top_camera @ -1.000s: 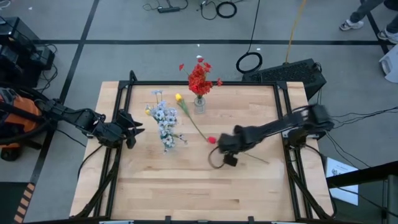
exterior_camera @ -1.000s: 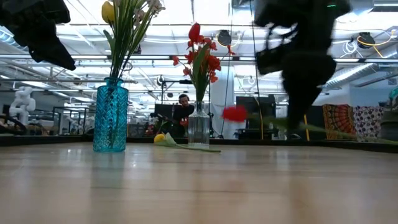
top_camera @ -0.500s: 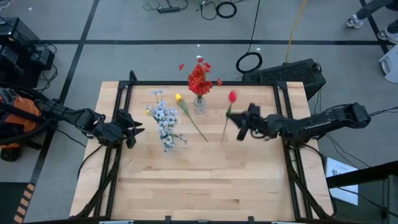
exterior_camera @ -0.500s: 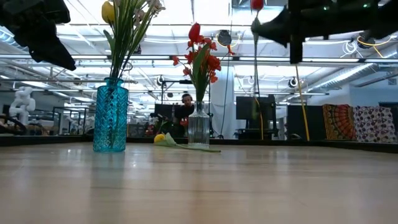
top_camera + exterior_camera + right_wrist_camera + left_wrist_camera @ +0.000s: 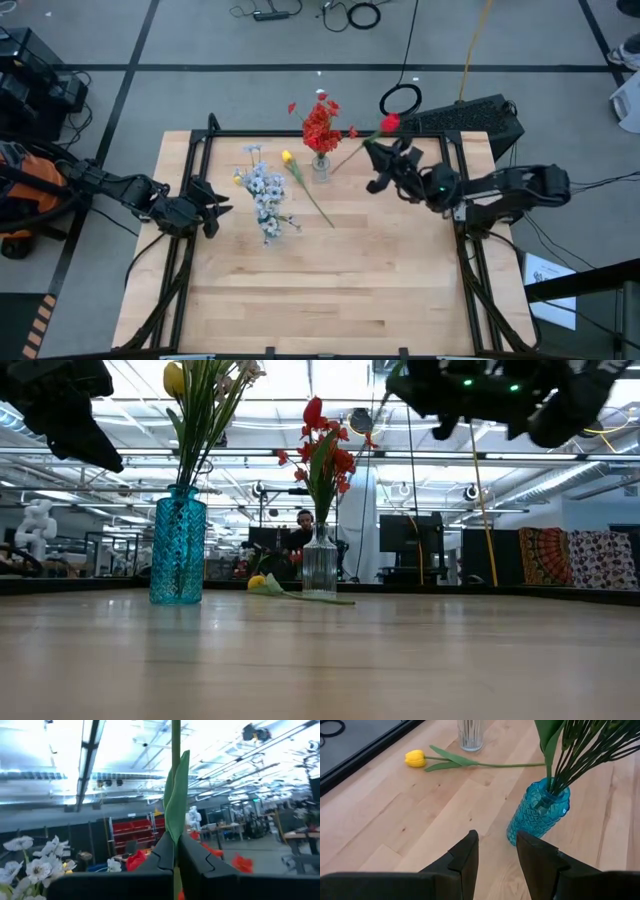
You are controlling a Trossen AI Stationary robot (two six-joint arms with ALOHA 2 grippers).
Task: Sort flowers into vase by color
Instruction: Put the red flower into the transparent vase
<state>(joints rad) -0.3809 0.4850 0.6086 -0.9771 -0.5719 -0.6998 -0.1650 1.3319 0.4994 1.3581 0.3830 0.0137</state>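
Observation:
My right gripper (image 5: 376, 156) is raised over the table's far right part, shut on a red flower (image 5: 390, 122). A clear vase (image 5: 320, 166) at the far middle holds red blooms (image 5: 320, 124). Left of it, a blue vase (image 5: 266, 208) holds white sprays (image 5: 262, 184) and a yellow bud (image 5: 174, 378). A yellow tulip (image 5: 288, 157) lies flat on the wood between the vases. Near the blue vase (image 5: 538, 817), my left gripper (image 5: 495, 851) is open, with nothing between its fingers. My right gripper pinches the red flower's thin green stem (image 5: 175, 836), where a leaf (image 5: 178, 795) grows, between its two fingers. The fingers come from the table's right, tipped upward, and lie across the stem. The flower is lifted clear, with its bloom toward the far edge and its lower stem end (image 5: 336, 170) toward the clear vase.
A black frame (image 5: 330, 134) runs along the table's edges. Bare wood (image 5: 330, 290) fills the near half of the table. In the low view, the room behind shows a person (image 5: 297, 540) and shelving.
My right gripper has risen from the table's middle and gone toward the far edge. It has tipped from pointing down to pointing upward. The red flower, which my right gripper already held low above the wood, is now lifted clear, with its bloom swung toward the far edge.

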